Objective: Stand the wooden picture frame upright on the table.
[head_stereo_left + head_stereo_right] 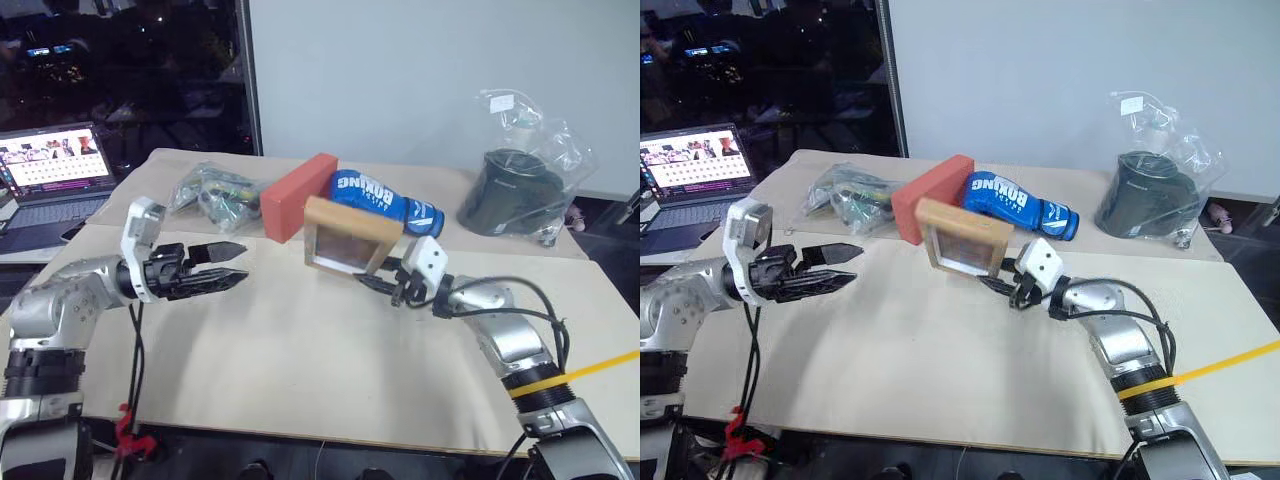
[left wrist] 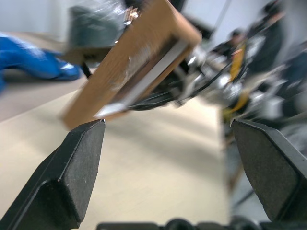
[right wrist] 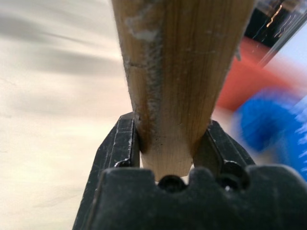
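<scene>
The wooden picture frame [image 1: 349,240] hangs tilted above the table [image 1: 300,350], its glass face turned toward me. My right gripper [image 1: 378,281] is shut on the frame's lower right edge; in the right wrist view both fingers [image 3: 125,143] clamp the light-wood rim [image 3: 182,72]. My left gripper [image 1: 240,262] is open, level and pointing right at the frame, a short gap away from it. In the left wrist view the frame [image 2: 134,62] slants just beyond that gripper's spread fingertips [image 2: 84,143].
Behind the frame lie a red-orange block [image 1: 298,195] and a blue boxing glove [image 1: 385,200]. A clear bag with a dark object [image 1: 520,185] stands at the back right, and a bag of small items [image 1: 210,190] at the back left. An open laptop [image 1: 55,170] sits far left.
</scene>
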{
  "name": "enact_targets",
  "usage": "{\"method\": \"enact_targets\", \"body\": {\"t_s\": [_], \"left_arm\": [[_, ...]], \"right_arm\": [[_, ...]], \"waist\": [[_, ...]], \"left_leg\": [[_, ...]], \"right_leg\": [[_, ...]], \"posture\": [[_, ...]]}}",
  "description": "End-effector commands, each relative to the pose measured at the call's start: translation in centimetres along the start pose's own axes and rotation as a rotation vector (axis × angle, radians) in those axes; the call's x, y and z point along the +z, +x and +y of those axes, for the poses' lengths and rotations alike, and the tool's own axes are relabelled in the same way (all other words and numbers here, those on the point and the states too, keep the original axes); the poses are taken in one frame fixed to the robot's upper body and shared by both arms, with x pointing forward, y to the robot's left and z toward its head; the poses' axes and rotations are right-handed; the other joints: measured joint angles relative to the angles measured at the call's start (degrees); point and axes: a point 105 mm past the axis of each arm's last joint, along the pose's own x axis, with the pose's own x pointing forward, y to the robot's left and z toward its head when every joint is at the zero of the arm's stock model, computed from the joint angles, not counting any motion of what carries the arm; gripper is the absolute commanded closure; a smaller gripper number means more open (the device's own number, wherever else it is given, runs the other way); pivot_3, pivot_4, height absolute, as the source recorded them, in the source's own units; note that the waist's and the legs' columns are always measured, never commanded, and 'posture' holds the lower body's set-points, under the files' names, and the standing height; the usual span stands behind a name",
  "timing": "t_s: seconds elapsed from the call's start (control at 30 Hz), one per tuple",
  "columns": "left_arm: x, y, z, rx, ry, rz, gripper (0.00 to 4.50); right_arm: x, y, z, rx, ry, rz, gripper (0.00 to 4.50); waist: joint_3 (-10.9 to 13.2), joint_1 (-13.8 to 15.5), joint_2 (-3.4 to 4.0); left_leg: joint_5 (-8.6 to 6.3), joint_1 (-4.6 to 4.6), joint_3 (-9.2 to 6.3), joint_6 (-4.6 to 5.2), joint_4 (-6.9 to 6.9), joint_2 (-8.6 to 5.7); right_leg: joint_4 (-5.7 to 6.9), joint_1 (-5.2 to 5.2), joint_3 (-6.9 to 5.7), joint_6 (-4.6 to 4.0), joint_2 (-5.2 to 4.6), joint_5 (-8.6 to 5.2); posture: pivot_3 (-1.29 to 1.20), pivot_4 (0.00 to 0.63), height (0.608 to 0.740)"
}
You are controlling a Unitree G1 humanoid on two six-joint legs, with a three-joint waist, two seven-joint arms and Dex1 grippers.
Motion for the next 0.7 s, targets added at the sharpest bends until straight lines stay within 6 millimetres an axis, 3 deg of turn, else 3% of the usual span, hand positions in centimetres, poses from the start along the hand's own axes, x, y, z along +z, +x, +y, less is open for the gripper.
{"method": "enact_targets", "body": {"t_s": [0.03, 0.17, 0.33, 0.7], "left_arm": [[0.3, 0.2, -0.6, 0.033, 0.081, -0.003, 0.0], [-1.0, 0.3, -0.7, 0.064, 0.076, 0.01, 0.0], [-1.5, 0.3, -0.1, 0.103, 0.089, 0.012, 0.0], [-0.6, 1.6, -0.4, 0.062, 0.085, -0.014, 0.0]], "right_arm": [[1.4, -0.4, -0.2, 0.008, 0.23, -0.002, 3.22], [0.5, -0.4, -1.1, -0.051, 0.426, 0.049, 3.22], [-1.2, -0.4, -1.5, -0.092, 0.529, 0.142, 3.22], [-3.8, -0.4, 1.4, -0.004, 0.59, 0.268, 3.22]], "waist": [[0.0, 0.0, 0.0], [0.0, -0.1, 0.0], [0.0, 0.0, 0.0], [0.0, -0.1, 0.0]], "left_leg": [[0.0, 0.0, 0.0, 0.0, 0.0, 0.0], [0.0, -0.01, 0.0, 0.0, 0.0, 0.0], [0.0, -0.02, 0.0, 0.0, -0.01, 0.0], [-0.01, -0.06, 0.0, 0.01, -0.03, 0.0]], "right_leg": [[0.0, 0.0, 0.0, 0.0, 0.0, 0.0], [0.0, -0.04, 0.0, 0.01, 0.0, -0.01], [-0.02, -0.06, -0.01, 0.01, 0.0, -0.01], [-0.02, -0.1, -0.01, 0.02, 0.01, -0.02]], "posture": [[0.0, 0.15, 0.736], [0.0, 0.15, 0.736], [0.0, 0.15, 0.736], [0.0, 0.15, 0.736]]}}
